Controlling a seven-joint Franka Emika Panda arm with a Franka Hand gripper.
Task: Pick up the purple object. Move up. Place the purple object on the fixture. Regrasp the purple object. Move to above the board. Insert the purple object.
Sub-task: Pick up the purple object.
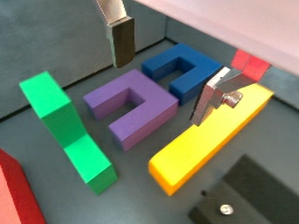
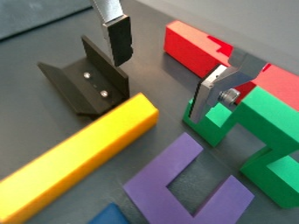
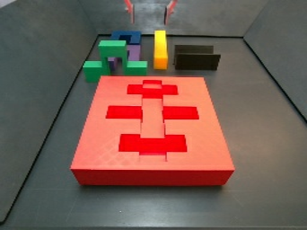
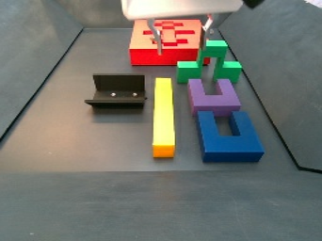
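Wrist view, item one: the purple object (image 1: 131,106), a U-shaped block, lies flat on the dark floor (image 1: 35,179) beneath the gap between your jaws, untouched. You will find the gripper (image 1: 163,70) hanging above it with jaws spread wide and nothing between them; one finger (image 1: 121,39) hangs toward the green blocks, the other finger (image 1: 218,94) toward the yellow bar.

Item two: the blue block (image 1: 180,69), also U-shaped, sits just beside the purple object, under the far edge of the jaw gap.

Item three: the yellow bar (image 1: 214,140) lies along the purple object's side, below the second finger.

Item four: the green blocks (image 1: 68,129) stand on the purple object's other side, outside the jaws.

Item five: the fixture (image 2: 84,80), a dark bracket, sits beyond the yellow bar (image 2: 70,162), outside the jaws in a wrist view.

Item six: the board (image 3: 151,126), a red slab with brighter cross-shaped recesses, lies well apart from the gripper (image 3: 150,8) in a side view. In both side views the purple object (image 4: 216,96) sits between the green blocks (image 4: 208,61) and the blue block (image 4: 229,135).
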